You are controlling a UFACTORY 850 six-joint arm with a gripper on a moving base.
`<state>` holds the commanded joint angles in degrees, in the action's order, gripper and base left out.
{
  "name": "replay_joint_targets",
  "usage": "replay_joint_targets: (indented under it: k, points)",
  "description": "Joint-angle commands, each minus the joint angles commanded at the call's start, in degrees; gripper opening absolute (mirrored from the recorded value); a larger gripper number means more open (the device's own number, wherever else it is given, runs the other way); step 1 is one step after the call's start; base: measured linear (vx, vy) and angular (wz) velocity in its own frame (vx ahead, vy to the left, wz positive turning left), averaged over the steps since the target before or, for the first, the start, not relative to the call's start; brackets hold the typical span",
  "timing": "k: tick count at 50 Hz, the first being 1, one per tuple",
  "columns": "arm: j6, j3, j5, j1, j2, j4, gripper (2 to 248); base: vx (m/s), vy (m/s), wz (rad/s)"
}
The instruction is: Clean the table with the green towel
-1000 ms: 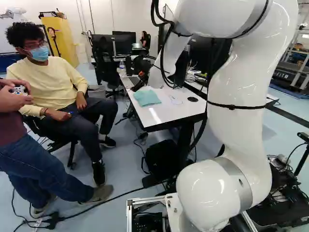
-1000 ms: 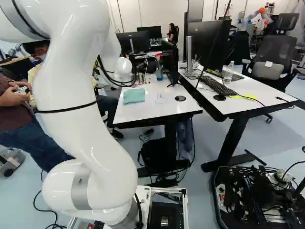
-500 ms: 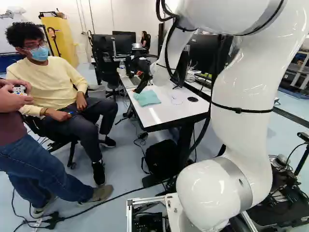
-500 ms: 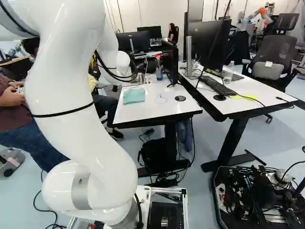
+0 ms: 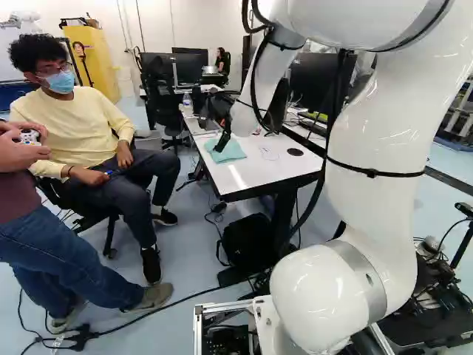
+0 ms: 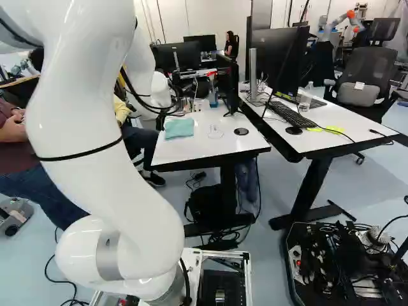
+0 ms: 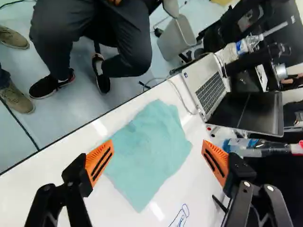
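The black claw hangs wide open, gripping nothing, over the glossy white tabletop, the green towel at 12 o'clock between its slotted orange pads. Soft and lightly wrinkled, the cloth spreads in an uneven four-sided shape, an open laptop at its 2 o'clock.

I have my gripper in front of the green towel, which lies by the white desk's left edge in the left base view, with a black disc near the right edge and a black bag on the floor.
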<state>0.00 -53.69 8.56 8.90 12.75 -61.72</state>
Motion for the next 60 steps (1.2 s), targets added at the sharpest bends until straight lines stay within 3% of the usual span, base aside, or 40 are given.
replay_joint_targets:
  k: [8, 15, 33, 44, 60]
  points:
    - [0.0, 0.47, -3.11, -0.27, -0.07, 3.93, 247, 0.0, 0.0, 0.0]
    - [0.0, 0.57, -3.07, -0.33, -0.1, 6.97, 247, 0.0, 0.0, 0.0]
    - [0.0, 0.61, 5.77, -0.41, -0.13, 12.95, 247, 0.0, 0.0, 0.0]
    - [0.0, 1.52, 11.45, -1.65, -0.92, 17.35, 247, 0.0, 0.0, 0.0]
    - [0.0, 3.62, 11.82, -4.24, -2.65, 26.69, 247, 0.0, 0.0, 0.0]
